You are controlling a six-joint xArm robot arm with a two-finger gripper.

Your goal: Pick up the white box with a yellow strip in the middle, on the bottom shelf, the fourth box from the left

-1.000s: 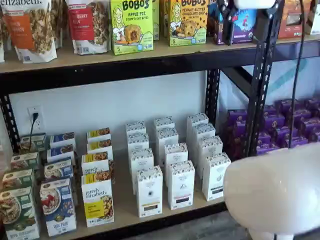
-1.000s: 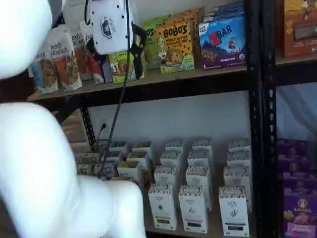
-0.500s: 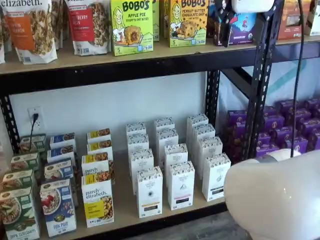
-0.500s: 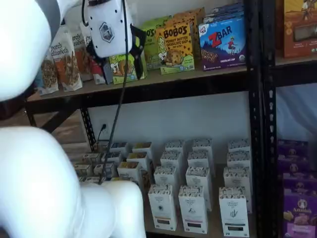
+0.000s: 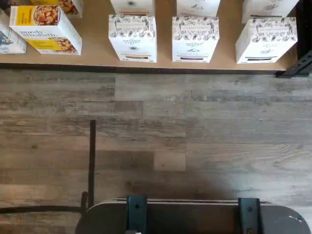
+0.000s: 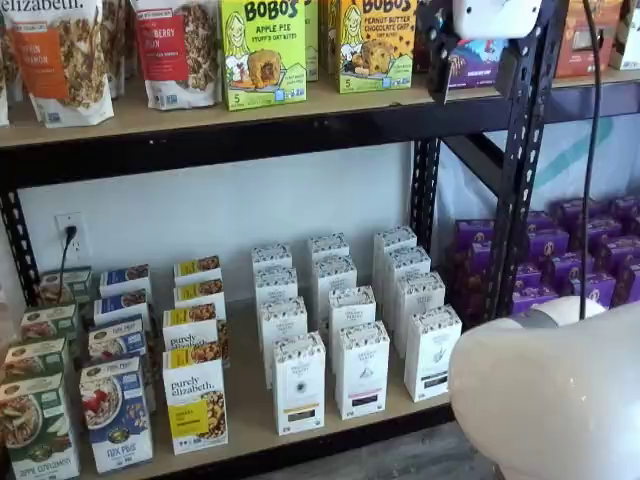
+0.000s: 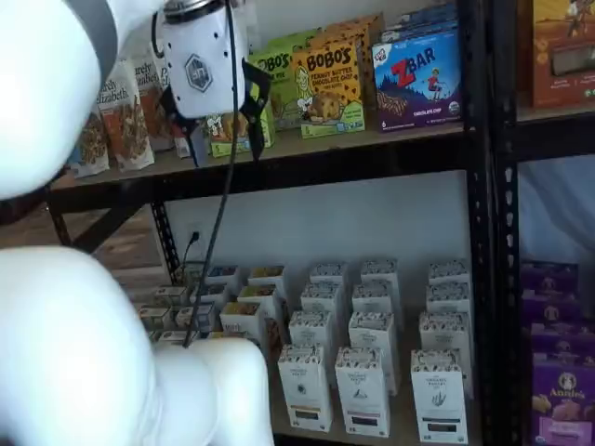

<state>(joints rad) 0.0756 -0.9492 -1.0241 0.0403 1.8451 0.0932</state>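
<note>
The white box with the yellow strip (image 6: 299, 383) stands upright at the front of the leftmost row of white cartons on the bottom shelf (image 6: 248, 400). It shows in both shelf views (image 7: 304, 388) and in the wrist view (image 5: 132, 38), right of the purely elizabeth box (image 5: 44, 27). My gripper (image 7: 218, 139) hangs high up, level with the upper shelf, far above the box. Its white body and two black fingers show in both shelf views (image 6: 472, 85). A gap shows between the fingers, with nothing in them.
Like white cartons (image 6: 362, 368) with dark strips stand right of the target. Purely elizabeth boxes (image 6: 195, 400) stand to its left. Black uprights (image 6: 520, 170) flank the bay. A dark mount with teal brackets (image 5: 195, 219) lies over wood floor. My white arm link (image 6: 550, 400) covers one corner.
The gripper has shifted a little sideways and slightly lower in front of the upper shelf. The big white arm link has moved too. The boxes have not moved.
</note>
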